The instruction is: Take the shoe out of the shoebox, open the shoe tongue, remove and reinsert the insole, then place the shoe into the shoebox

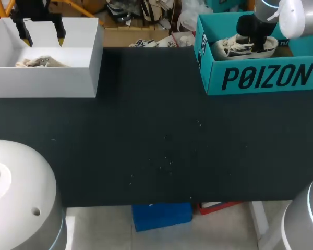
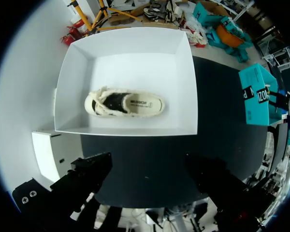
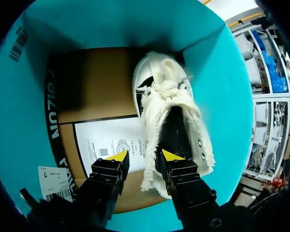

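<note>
Head view: the left tool (image 1: 43,37) hangs over a white box (image 1: 88,78) at the far left of the tabletop (image 1: 156,151), tips apart. My right arm (image 1: 261,23) reaches into the teal shoebox (image 1: 266,78) at the far right, where the shoe (image 1: 240,48) lies.

Left wrist view: the left tool's fingers (image 2: 92,174) stand wide, nothing between them. A second shoe (image 2: 124,103) lies in the white box.

Right wrist view: the right tool (image 3: 144,157) is over the shoe's side edge, tips apart, with the box floor visible between one tip and the shoe.

Teal shoebox walls (image 3: 222,72) roomy around shoe (image 3: 170,94)
</note>
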Motion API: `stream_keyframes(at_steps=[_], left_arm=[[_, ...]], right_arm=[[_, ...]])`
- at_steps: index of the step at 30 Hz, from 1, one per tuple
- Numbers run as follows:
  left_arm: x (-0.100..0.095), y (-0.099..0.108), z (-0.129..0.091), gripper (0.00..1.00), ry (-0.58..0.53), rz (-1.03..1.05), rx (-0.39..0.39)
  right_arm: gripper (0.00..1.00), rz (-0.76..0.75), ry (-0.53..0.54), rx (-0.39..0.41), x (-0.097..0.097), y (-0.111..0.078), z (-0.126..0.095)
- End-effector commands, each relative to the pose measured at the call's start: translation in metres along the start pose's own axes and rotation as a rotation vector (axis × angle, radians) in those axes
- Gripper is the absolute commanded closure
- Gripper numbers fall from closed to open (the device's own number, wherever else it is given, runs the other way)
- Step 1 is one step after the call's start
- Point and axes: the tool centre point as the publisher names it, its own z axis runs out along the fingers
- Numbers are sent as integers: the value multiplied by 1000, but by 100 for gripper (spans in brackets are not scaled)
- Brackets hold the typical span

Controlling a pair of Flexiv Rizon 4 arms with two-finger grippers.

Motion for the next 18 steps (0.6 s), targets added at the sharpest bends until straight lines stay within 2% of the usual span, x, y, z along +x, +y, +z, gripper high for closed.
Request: stream_keyframes(at_steps=[1,13,15,17,18], left_arm=[[0,0,-1,0,-2,-1,-1],[0,0,-1,0,-2,-1,-1],[0,0,-1,0,-2,-1,-1],[0,0,-1,0,-2,-1,-1],[0,0,-1,0,-2,-1,-1]], right_arm=[[62,7,1,3,-5,2,27],[64,15,-11,6,-6,5,54],[71,17,-19,7,-6,5,56],[100,18,-26,13,-7,6,56],[100,19,-27,16,-7,6,56]])
